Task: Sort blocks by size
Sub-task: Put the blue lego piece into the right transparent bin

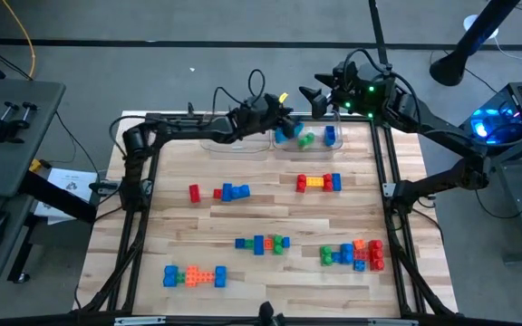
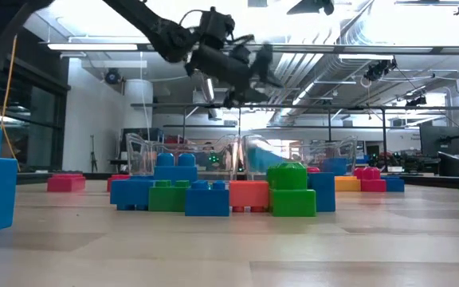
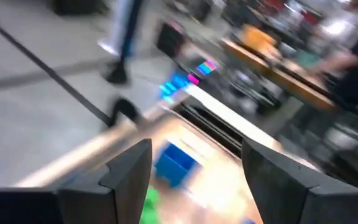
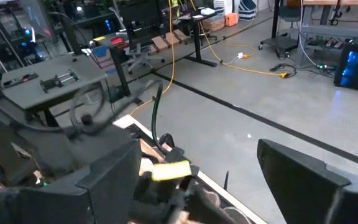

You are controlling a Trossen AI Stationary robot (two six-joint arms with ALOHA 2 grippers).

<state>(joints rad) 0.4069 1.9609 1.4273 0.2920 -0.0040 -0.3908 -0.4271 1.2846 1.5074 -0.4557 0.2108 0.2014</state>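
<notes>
Several blocks lie in rows and clusters on the wooden table [image 1: 252, 217]: a red cube [image 1: 194, 192], a red-and-blue pair [image 1: 231, 192], a red-yellow-blue row [image 1: 318, 183], a blue-green row [image 1: 261, 244], a mixed cluster [image 1: 353, 254] and a blue-orange row [image 1: 195, 275]. Two blue blocks [image 1: 287, 132] [image 1: 330, 136] and a green one [image 1: 306, 139] lie in the right-hand clear bin [image 1: 315, 149] at the far edge. My left gripper [image 1: 290, 116] hangs open and empty above that bin; its wrist view shows a blue block [image 3: 176, 163] below the gripper [image 3: 194, 149]. My right gripper [image 1: 314, 98] is open and empty beyond the far edge.
A second clear bin [image 1: 234, 145] stands to the left of the first at the far edge. The two grippers are close together there; the right wrist view [image 4: 197, 155] looks onto the left arm [image 4: 166, 171]. The black frame rails [image 1: 392, 190] run along the table's sides.
</notes>
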